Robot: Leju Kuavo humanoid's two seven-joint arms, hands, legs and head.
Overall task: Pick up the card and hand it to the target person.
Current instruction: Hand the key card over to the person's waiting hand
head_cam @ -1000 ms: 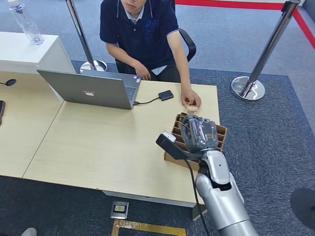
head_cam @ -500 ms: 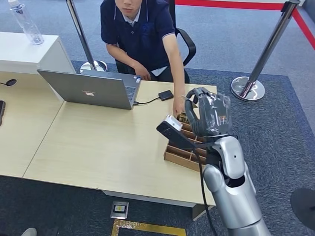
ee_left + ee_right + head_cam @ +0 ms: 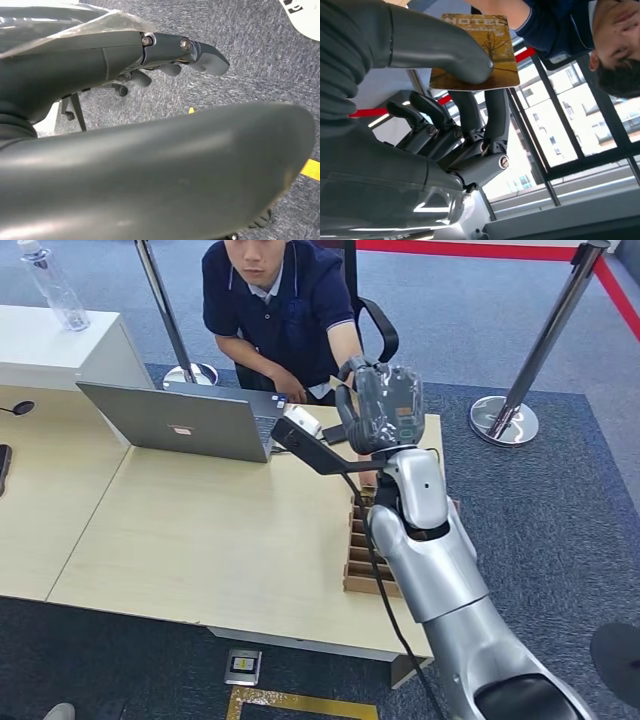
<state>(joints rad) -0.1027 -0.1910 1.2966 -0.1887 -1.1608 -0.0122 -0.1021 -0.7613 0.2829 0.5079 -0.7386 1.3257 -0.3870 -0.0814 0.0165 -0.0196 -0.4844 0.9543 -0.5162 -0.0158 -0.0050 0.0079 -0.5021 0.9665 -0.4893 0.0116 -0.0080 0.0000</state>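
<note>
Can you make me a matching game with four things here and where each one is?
Things:
1. card
2. laptop
3. bottle
4. box

Places:
A. on the white counter
B. open on the table before the person
C. at the table's edge, under the right arm
D. pinched in the right robot hand

Pairs: 1-D, 2-B, 3-A, 4-C

Laptop (image 3: 185, 420) open on desk (image 3: 189, 530); bottle (image 3: 51, 285) far left.

Laptop (image 3: 181, 420) on desk (image 3: 189, 530), person (image 3: 287, 310) seated behind it.
</note>
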